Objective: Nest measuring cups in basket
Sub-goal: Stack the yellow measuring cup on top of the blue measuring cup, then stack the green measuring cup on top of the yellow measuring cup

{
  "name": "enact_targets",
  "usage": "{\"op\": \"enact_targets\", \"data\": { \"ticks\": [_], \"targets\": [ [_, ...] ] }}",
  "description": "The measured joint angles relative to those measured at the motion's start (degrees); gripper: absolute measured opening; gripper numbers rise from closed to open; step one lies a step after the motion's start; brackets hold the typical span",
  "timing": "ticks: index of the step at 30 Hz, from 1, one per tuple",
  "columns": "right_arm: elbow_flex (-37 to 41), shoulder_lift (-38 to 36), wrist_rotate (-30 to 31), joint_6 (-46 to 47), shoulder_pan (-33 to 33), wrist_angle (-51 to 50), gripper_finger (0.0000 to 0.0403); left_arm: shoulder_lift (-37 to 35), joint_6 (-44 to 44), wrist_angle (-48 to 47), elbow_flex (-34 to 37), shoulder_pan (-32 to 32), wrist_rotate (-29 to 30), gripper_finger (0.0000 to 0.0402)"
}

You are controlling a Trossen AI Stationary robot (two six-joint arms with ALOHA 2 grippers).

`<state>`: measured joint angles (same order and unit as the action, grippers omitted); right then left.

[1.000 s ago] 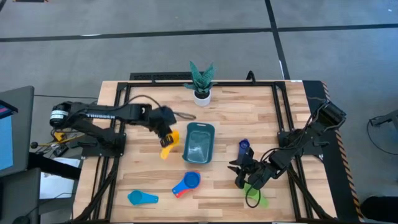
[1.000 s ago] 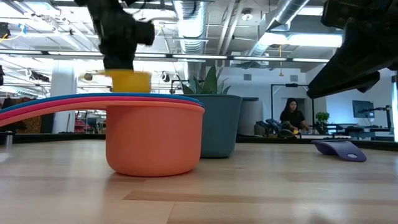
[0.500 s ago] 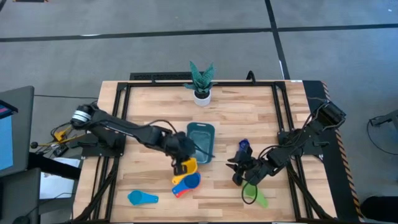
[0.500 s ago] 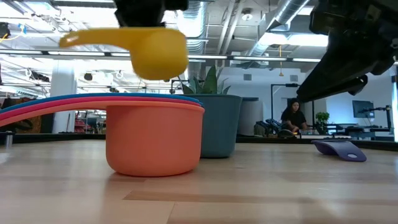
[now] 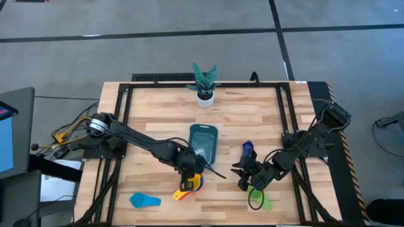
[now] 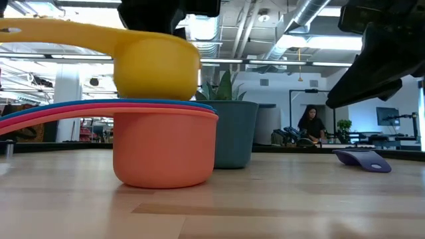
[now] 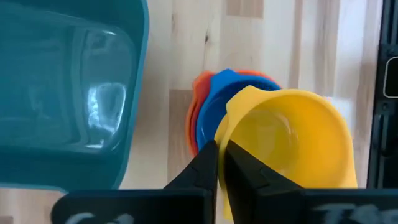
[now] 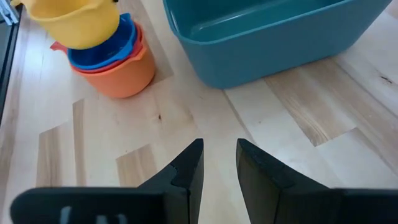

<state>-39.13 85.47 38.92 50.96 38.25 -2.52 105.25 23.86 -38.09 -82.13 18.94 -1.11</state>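
Note:
My left gripper [image 5: 187, 178] is shut on the yellow cup [image 7: 292, 137] and holds it over a stack [image 5: 191, 185] of orange [image 6: 166, 149], red and blue [image 7: 214, 99] cups, just near of the teal basket [image 5: 203, 145]. My right gripper [image 8: 219, 158] is open, low over the table right of the basket, and touches nothing. The dark blue cup [image 5: 247, 149] lies on the table beside it. The green cup [image 5: 260, 199] lies near of it, and the light blue cup [image 5: 145, 200] lies near the table's near edge. My left gripper pinches the yellow cup's rim [image 7: 231, 118] between its two fingers, coming from above and pointing down; the fingers hide the exact spot. The cup is upright, its handle [image 6: 40, 30] sticking out level. Its bottom is just above the mouth of the blue cup.
A small white pot with a green plant [image 5: 204, 82] stands at the table's far edge. Black frame rails run along the left and right sides. Bare wood lies between the basket and the left rail.
My left gripper has carried the yellow cup from the basket's left side toward the near edge and to the right, until it was over the stack. It has then lowered the cup to just above the stack's mouth. The gripper has stayed shut on the cup throughout.

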Motion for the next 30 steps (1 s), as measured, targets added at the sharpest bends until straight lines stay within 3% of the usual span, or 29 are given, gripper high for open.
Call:
{"op": "enact_targets", "data": {
  "ticks": [10, 20, 26, 30],
  "targets": [
    [0.0, 0.0, 0.0, 0.0, -0.1, 0.7, 0.0119, 0.0, -5.6, 2.8, 0.0, 1.9, 4.5, 0.0040],
    [0.0, 0.0, 0.0, 0.0, -0.1, 0.8, 0.0119, -0.1, -10.5, 2.7, 0.0, 2.0, 3.0, 0.0046],
    [0.0, 0.0, 0.0, 0.0, 0.4, 0.8, 0.0119, -0.9, 0.3, -10.9, -4.6, 2.3, 6.3, 0.0046],
    [0.0, 0.0, 0.0, -0.2, 0.4, 0.8, 0.0119, -0.9, 7.0, -14.8, -2.3, 3.8, 7.8, 0.0046]
  ]
}}
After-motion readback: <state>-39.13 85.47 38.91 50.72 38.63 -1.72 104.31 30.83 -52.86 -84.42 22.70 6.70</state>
